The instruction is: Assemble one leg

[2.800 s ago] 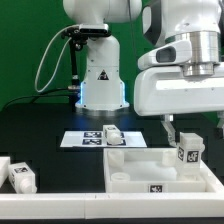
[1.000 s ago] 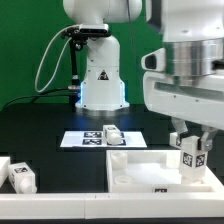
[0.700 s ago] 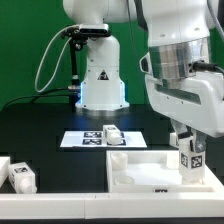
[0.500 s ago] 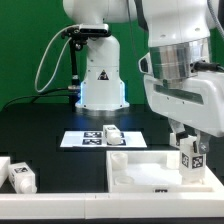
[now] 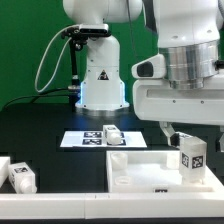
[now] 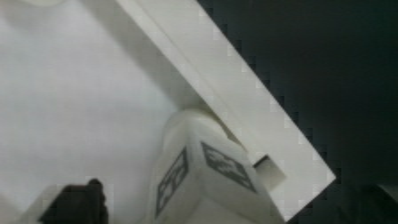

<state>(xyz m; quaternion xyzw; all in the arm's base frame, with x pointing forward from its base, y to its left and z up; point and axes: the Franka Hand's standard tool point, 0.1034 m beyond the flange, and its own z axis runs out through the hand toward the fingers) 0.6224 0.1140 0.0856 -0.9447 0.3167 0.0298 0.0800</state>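
Note:
A leg (image 5: 193, 157), a stubby white peg with square tags, stands upright at the corner of the large white panel (image 5: 135, 168) on the exterior view's right. My gripper (image 5: 193, 138) hangs just above it, with one dark finger (image 5: 171, 135) beside the top of the leg. In the wrist view the leg (image 6: 210, 165) stands against the panel's raised rim (image 6: 196, 70). The dark fingertips (image 6: 79, 201) of my gripper (image 6: 231, 208) stand on either side of it with gaps, so the gripper is open.
A second leg (image 5: 113, 132) lies on the marker board (image 5: 82, 140) behind the panel. A third leg (image 5: 21, 177) and a white bar (image 5: 4, 163) lie at the exterior view's left. The robot base (image 5: 100, 85) stands behind.
The hand has turned back square and come down a little over the leg. The fingers are still open around the leg. The leg has stayed upright in the corner.

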